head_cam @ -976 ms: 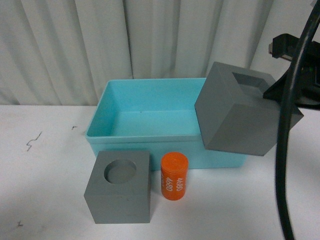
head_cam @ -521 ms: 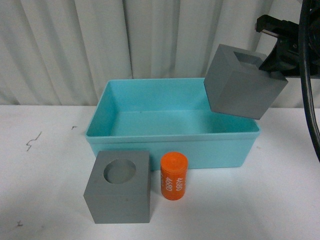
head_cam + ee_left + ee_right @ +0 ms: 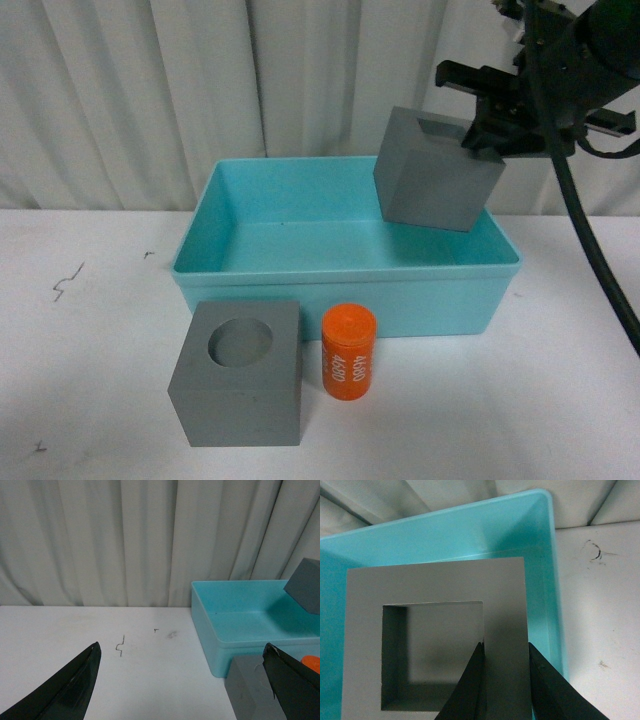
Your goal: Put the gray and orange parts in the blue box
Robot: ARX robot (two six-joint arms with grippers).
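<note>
Pinches, between the two dark fingers [image 3: 470, 680] of the right gripper [image 3: 505, 652], one wall of the gray cube with the square recess [image 3: 435, 185]: one finger down inside the recess, the other on the outer face, closed tight on that wall. Holds this cube in the air, tilted, over the far right part of the light turquoise bin [image 3: 340, 272], clear of the bin's floor and overlapping its back rim in the front view. Looks, from the right wrist, straight down into the open recess, with the bin's interior showing around the cube. Carries nothing in the left gripper [image 3: 181, 650]: spreads its dark fingers wide apart above the white table [image 3: 90, 380], with the bin and part of the lifted cube ahead. Shows, on the table just in front of the bin's near wall, the gray cube with the round recess [image 3: 240, 395], upright, recess facing up. Shows just beside it, to the right and slightly apart, the orange cylinder [image 3: 348, 355], standing on end, white numbers running down its side. Closes off the scene behind the bin with a pale pleated curtain [image 3: 150, 90].
</note>
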